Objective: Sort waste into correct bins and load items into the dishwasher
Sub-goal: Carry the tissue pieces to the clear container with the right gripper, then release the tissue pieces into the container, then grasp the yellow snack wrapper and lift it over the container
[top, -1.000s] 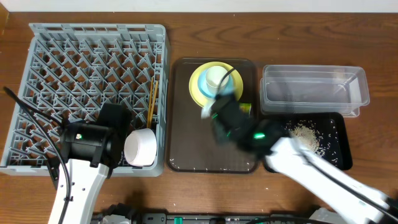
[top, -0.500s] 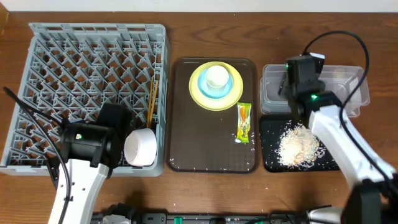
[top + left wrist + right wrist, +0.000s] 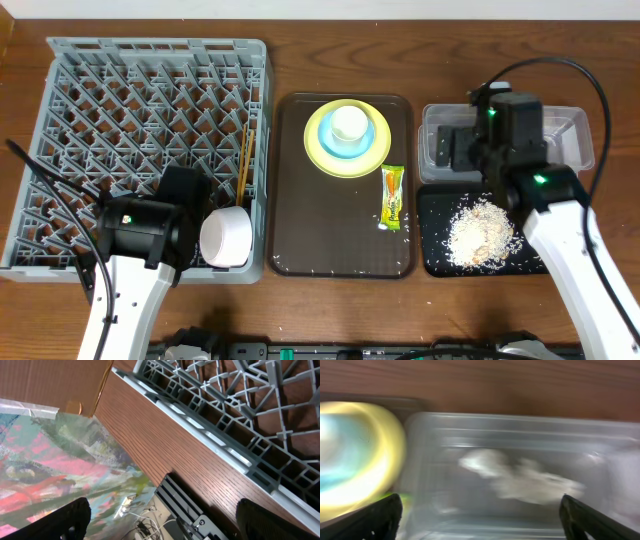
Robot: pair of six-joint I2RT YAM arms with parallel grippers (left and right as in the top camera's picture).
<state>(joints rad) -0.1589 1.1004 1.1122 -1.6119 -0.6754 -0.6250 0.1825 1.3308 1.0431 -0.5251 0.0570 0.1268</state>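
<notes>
My right gripper [image 3: 482, 521] hangs open over the clear tub [image 3: 520, 435]; a crumpled white tissue [image 3: 520, 476] lies blurred inside the tub, free of the fingers. In the overhead view that gripper [image 3: 462, 150] is above the tub's left end [image 3: 560, 140]. Crumbs [image 3: 480, 232] lie heaped in the black tray [image 3: 535, 205]. A green-and-orange wrapper [image 3: 392, 196] lies beside the yellow plate [image 3: 345, 160], which carries the blue bowl [image 3: 368, 140] and white cup [image 3: 348, 123]. Chopsticks [image 3: 245, 155] and a white bowl [image 3: 226, 236] sit in the grey dish rack [image 3: 120, 120]. My left gripper [image 3: 162, 522] is open and empty past the rack's front edge.
The dark brown serving tray [image 3: 330, 240] sits between rack and bins, with scattered crumbs along its front. The left wrist view shows the table's front edge [image 3: 150, 455] and the floor beyond it. Cables trail from both arms.
My right arm swung from the brown tray to above the clear tub and its gripper opened; the tissue now lies in the tub. The left arm has not moved.
</notes>
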